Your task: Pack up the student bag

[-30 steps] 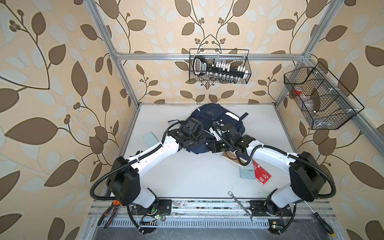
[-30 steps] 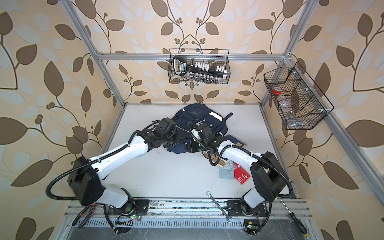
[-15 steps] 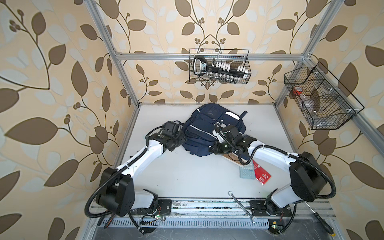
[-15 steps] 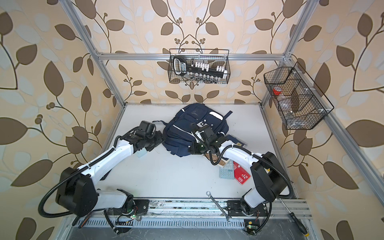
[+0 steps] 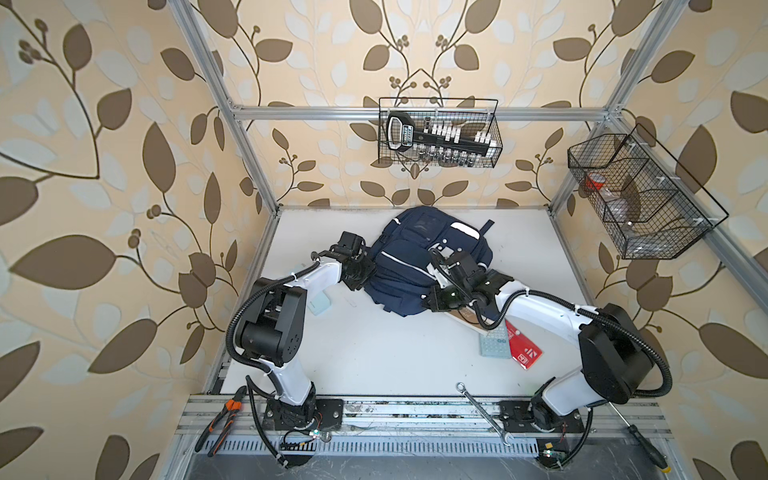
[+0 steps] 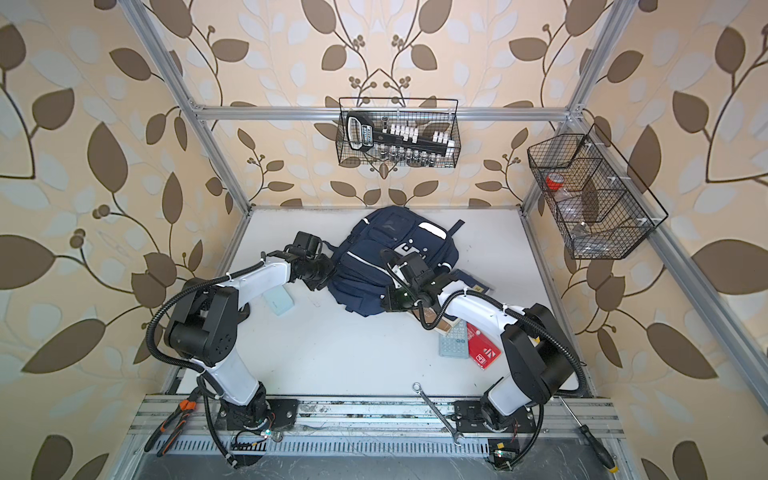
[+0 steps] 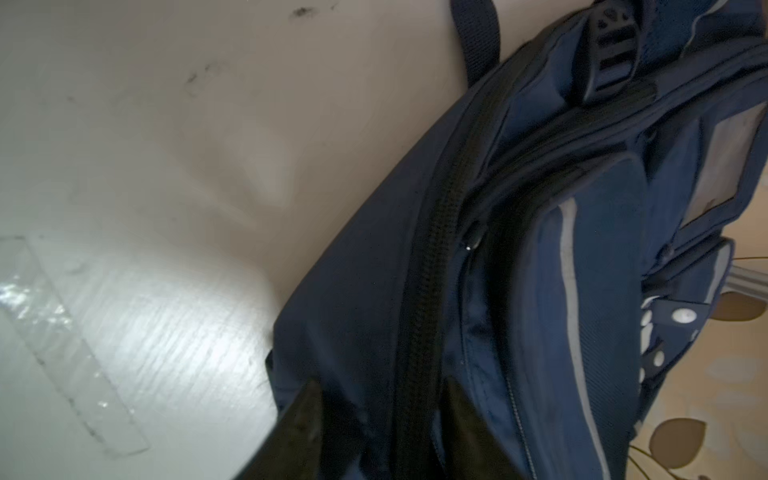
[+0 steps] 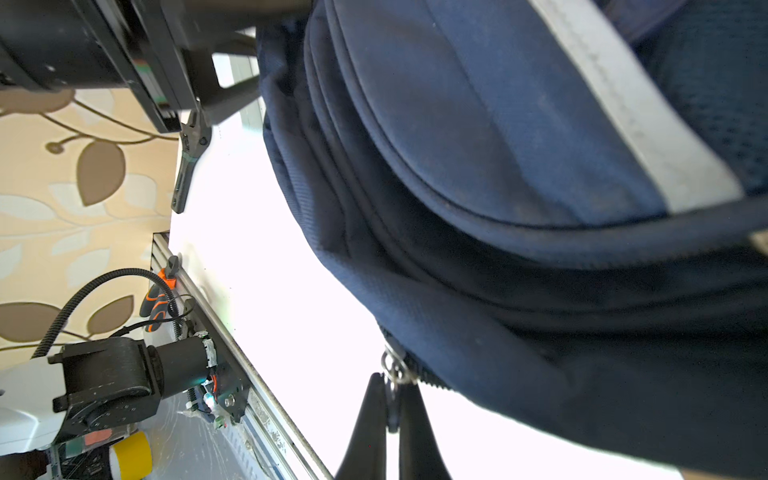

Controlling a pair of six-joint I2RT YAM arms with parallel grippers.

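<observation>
The student bag [image 5: 415,257] [image 6: 374,266], navy with white stripes, lies flat at the back middle of the white table. My left gripper [image 5: 360,275] [image 6: 320,277] is at the bag's left edge. In the left wrist view its fingers [image 7: 309,411] stand either side of a fold of the bag [image 7: 602,291], with the dark zip line between them. My right gripper [image 5: 430,300] [image 6: 388,301] is at the bag's near right corner. In the right wrist view this gripper [image 8: 392,384] is shut on the metal zip pull [image 8: 394,370] at the end of the zip.
A pale blue case [image 5: 320,305] and a clear ruler [image 7: 70,345] lie left of the bag. A calculator [image 5: 494,343], a red booklet [image 5: 523,351] and a notebook [image 5: 465,318] lie under the right arm. A wrench [image 5: 484,411], pliers [image 5: 224,419] and wire baskets [image 5: 438,133] line the edges.
My left arm left the top of the bag, swung out to the left with its jaws wide, then came back to the bag's left edge and began to close there. The right gripper kept its hold.
</observation>
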